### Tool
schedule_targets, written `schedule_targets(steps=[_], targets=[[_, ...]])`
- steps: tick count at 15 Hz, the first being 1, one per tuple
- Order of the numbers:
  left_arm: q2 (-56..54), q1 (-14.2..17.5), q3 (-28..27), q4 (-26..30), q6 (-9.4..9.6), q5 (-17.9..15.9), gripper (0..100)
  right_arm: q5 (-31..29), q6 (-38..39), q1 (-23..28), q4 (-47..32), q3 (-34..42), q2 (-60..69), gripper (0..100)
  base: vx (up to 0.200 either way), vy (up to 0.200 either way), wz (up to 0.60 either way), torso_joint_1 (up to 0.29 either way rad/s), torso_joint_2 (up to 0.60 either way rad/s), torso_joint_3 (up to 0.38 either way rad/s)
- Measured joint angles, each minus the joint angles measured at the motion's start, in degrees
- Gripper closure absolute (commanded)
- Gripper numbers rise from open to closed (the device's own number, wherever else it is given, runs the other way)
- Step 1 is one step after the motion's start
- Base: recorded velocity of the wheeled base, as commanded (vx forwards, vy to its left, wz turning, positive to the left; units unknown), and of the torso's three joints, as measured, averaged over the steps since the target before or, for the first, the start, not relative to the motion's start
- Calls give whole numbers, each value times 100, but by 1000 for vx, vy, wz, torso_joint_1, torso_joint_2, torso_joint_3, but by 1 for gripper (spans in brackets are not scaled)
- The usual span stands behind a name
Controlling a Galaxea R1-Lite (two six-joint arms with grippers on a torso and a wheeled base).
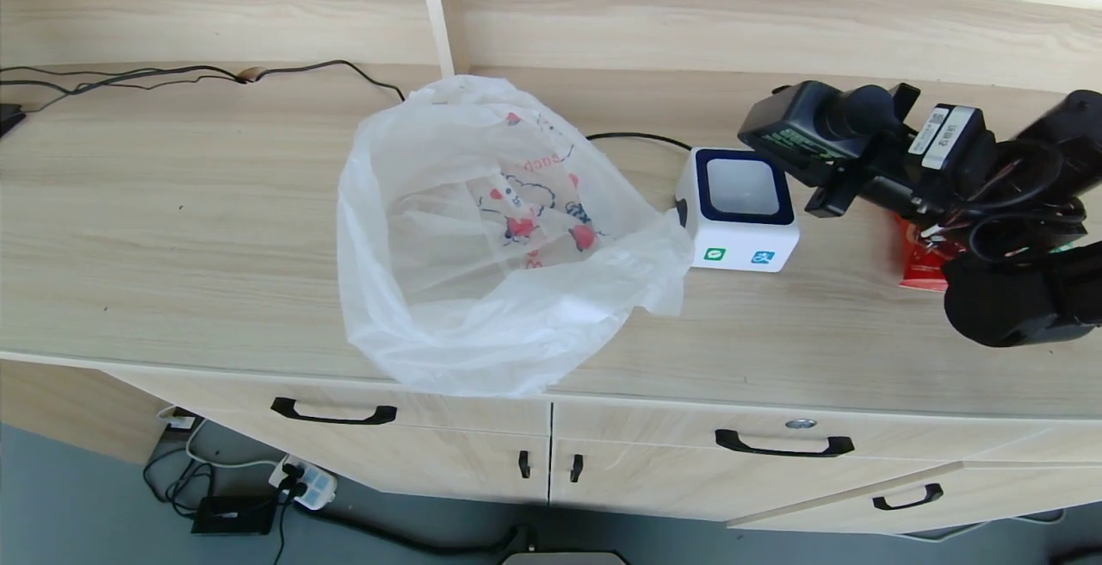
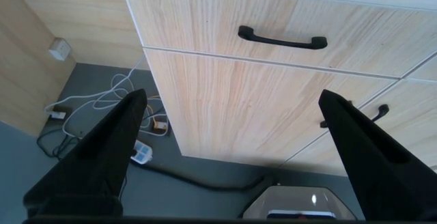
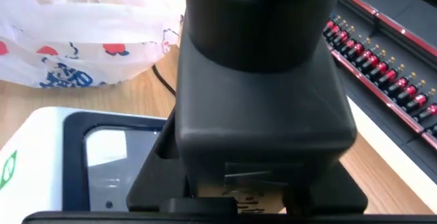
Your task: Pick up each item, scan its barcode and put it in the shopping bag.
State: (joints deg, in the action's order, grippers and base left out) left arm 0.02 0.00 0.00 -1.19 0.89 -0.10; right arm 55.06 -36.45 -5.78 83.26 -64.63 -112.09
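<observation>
A white translucent shopping bag [image 1: 482,246] with red and blue print stands open in the middle of the wooden counter [image 1: 172,229]. To its right sits a white cube scanner [image 1: 740,212] with a dark window on top. My right gripper [image 1: 865,147] is shut on a black bottle [image 1: 805,134] with a round cap and a green label, held in the air just right of the scanner. The bottle [image 3: 259,94] looms large in the right wrist view, with the scanner [image 3: 75,156] and the bag [image 3: 82,39] behind it. My left gripper [image 2: 232,156] is open just above counter height, facing the drawers.
A red packet [image 1: 919,263] lies on the counter under my right arm. A black cable [image 1: 633,136] runs from the scanner along the back; more cables [image 1: 129,76] lie far left. The drawer fronts [image 2: 273,80] carry black handles. A low wooden back wall [image 1: 689,31] bounds the counter.
</observation>
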Motion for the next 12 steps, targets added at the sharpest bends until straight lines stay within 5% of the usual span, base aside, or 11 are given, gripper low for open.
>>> schedule_targets(steps=[12], targets=[[0, 0, 0, -13, 20, 0, 0, 112, 130, 5, 145, -341, -174, 100, 0, 0, 0, 0, 0, 0]])
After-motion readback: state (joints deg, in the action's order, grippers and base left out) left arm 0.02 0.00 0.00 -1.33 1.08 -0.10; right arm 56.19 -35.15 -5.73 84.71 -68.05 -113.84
